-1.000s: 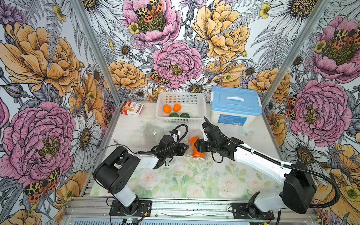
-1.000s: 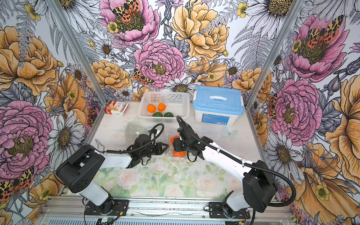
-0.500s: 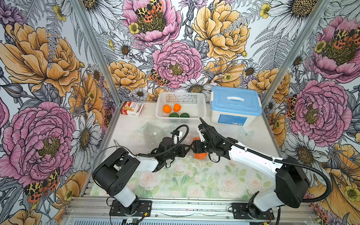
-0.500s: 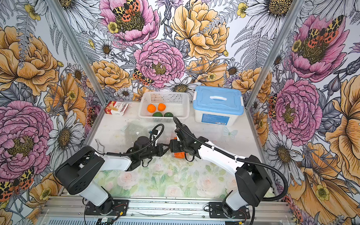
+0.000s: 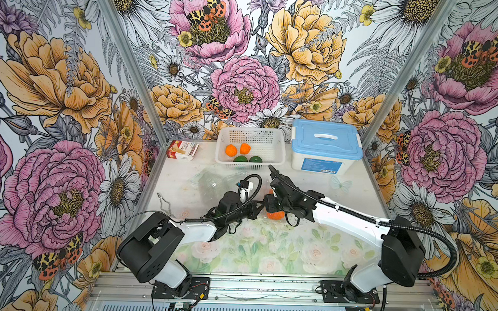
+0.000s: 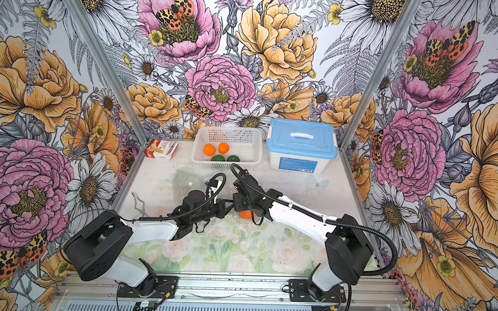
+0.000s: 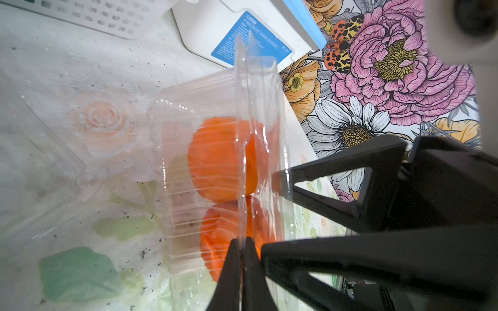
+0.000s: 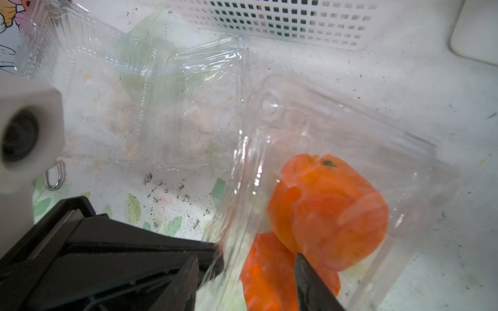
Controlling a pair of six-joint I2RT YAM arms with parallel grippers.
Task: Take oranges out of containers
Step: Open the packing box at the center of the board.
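Two oranges (image 7: 215, 159) sit inside the clamshell (image 7: 196, 91), centre of the left wrist view. Your left claw (image 7: 244, 258) is clamped on its rim and your right claw (image 7: 272, 214) gapes at the lid. If you tug hard, the thin plastic may slip and spill fruit across the counter (image 5: 312, 187).

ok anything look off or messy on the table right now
Yes. Empty clear clamshells lie open and overlapping in a loose heap in front of the white basket. Dark specks are scattered over the tabletop beside them, and a bent metal hook lies loose near its left edge.
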